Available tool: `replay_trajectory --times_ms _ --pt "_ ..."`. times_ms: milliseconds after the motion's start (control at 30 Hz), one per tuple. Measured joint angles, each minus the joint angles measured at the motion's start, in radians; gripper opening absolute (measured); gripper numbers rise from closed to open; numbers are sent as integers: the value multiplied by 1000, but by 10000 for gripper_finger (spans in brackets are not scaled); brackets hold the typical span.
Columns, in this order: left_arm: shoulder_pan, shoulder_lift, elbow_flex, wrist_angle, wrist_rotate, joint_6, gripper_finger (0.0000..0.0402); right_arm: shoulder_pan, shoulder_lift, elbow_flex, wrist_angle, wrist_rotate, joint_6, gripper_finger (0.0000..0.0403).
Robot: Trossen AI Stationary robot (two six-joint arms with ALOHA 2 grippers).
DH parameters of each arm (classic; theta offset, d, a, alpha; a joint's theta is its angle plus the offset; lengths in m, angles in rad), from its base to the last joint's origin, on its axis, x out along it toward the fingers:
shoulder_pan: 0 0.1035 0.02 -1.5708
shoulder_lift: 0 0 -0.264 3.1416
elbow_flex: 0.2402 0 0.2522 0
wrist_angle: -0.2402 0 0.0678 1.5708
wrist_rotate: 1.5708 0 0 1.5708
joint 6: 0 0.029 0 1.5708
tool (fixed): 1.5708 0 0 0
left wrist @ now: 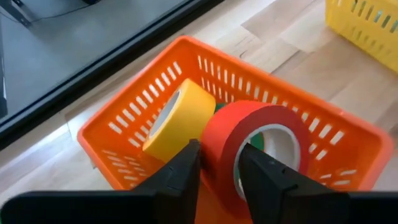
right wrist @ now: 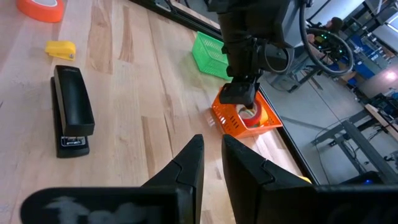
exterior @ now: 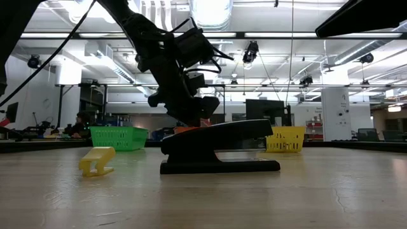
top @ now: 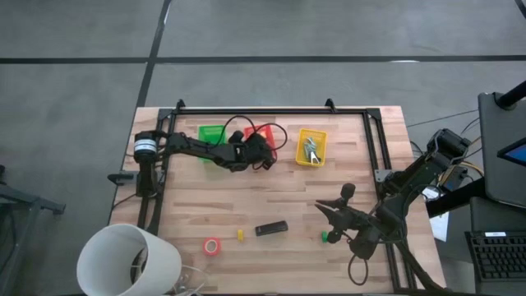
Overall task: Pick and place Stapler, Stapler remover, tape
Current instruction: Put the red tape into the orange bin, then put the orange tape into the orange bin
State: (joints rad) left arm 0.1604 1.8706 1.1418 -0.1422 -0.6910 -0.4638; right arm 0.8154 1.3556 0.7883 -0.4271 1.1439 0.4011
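My left gripper (left wrist: 219, 154) is over the orange basket (left wrist: 124, 134) at the table's far side, shut on a red-orange tape roll (left wrist: 252, 140). A yellow tape roll (left wrist: 180, 118) leans inside the basket, with a bit of green under it. A second red-orange roll (top: 212, 246) lies flat near the table's near edge. The black stapler (top: 271, 228) lies flat on the table, also seen in the right wrist view (right wrist: 73, 109). My right gripper (right wrist: 212, 148) hovers to the right of the stapler, open by a narrow gap and holding nothing. My left gripper pinches the red-orange roll across its width, one finger (left wrist: 186, 171) on each flat side, at the rim (left wrist: 217, 134) nearest the wrist. The fingers come slanting down from above. The roll stands on edge over the basket's inside; I cannot tell whether its far rim rests on anything.
A green basket (top: 212, 134) stands left of the orange one, and a yellow basket (top: 311, 148) holding a small grey metal thing stands to its right. A small yellow block (top: 241, 235) and a green block (top: 325, 237) lie near the stapler. A white bucket (top: 127, 263) is at the near left corner.
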Motion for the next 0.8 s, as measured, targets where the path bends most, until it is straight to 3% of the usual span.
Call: replay_trajectory --times_ms 433,667,800 --pt "-29 -8 4 1 0 -52 207 0 0 -5 0 0 0 52" --pt "-57 -19 24 -12 4 -24 215 0 0 -6 0 0 8 52" --pt "-99 -55 25 -37 75 -22 216 0 0 -7 -2 0 11 52"
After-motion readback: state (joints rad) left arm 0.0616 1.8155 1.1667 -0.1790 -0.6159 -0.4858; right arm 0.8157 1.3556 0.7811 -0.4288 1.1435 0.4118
